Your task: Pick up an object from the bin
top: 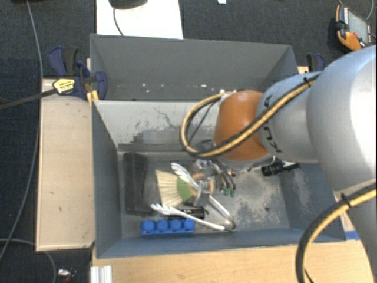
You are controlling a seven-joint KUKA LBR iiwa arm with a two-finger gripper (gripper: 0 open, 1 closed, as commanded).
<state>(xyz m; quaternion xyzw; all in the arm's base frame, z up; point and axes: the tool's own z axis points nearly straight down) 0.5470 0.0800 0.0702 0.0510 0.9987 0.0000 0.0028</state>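
Arm w/ orange wrist cover (238, 125) comes in from the right and reaches down into the grey bin (106, 175). The claw (204, 183) sits low over the middle of the bin floor, at the right edge of a small heap. Can't tell if it's spread or pressed together, too much clutter around it.

Nearest to it:
- A small green piece (187, 188) just left of it, approx mid-floor; contact unclear.
- Next to that, a pale-bristled brush (167, 187), bristles fanning left.
- Just above the green one, a white plastic bit (179, 171).
- Across the front of the heap, below the claw, a long white utensil (187, 216).

Further off:
- By the front wall, left of centre, a blue studded block (168, 226).
- Along the left side, well apart from the claw, a black flat rectangular item (134, 181).
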